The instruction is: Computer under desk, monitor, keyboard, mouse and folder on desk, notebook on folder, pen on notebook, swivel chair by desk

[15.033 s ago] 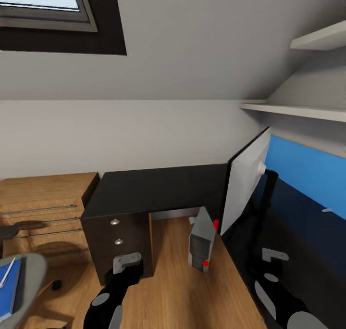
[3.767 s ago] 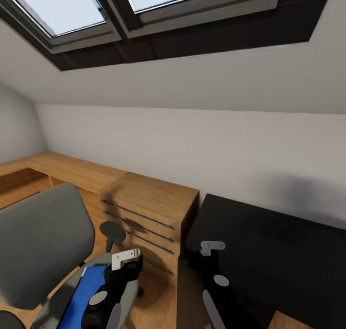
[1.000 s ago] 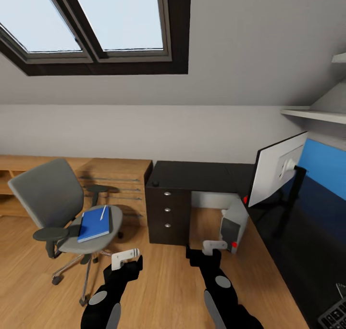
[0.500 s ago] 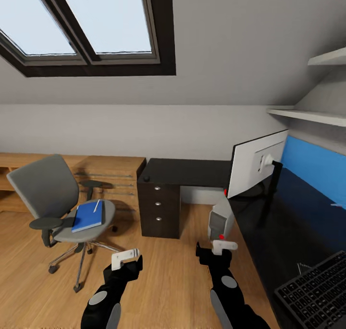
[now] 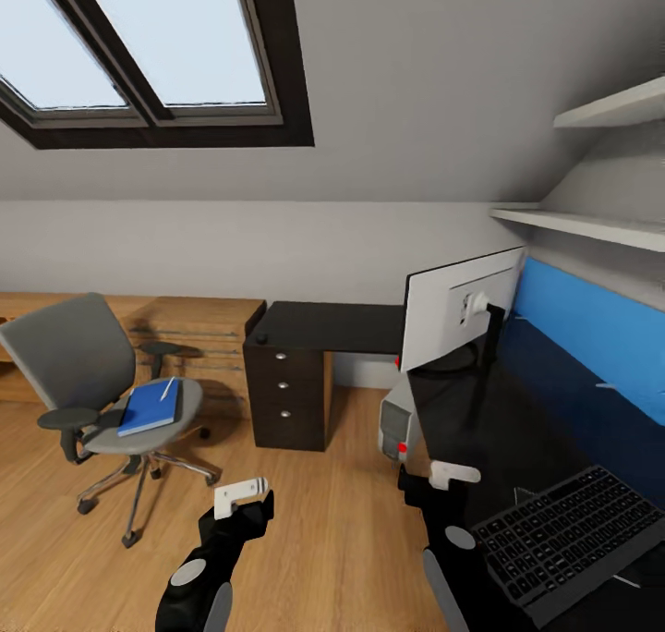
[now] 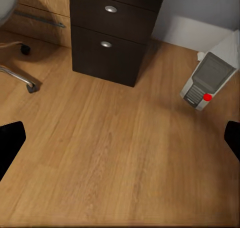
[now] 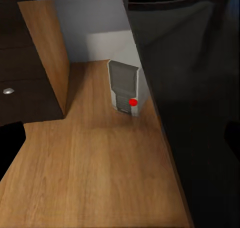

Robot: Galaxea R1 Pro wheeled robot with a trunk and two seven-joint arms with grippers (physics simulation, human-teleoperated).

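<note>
Above the wooden floor (image 5: pixel 332 530), the left gripper (image 5: pixel 242 495) and the right gripper (image 5: pixel 453 473) are held with fingers spread wide and nothing is gripped. The computer (image 5: pixel 397 421) is seen on the floor under the edge of the desk (image 5: pixel 323 325); the monitor (image 5: pixel 462 307) and the keyboard (image 5: pixel 568 540) are placed on the desk. The swivel chair (image 5: pixel 83 373) is kept well apart from the desk, with the blue folder (image 5: pixel 148 408) and the pen (image 5: pixel 167 389) on its seat.

Attic home office: skylight (image 5: pixel 157 50) at 11 o'clock in sloped ceiling, black worktop (image 5: pixel 342 325) with monitor (image 5: pixel 457 307), swivel chair (image 5: pixel 88 373) at 9 o'clock, wooden floor (image 5: pixel 323 521).
</note>
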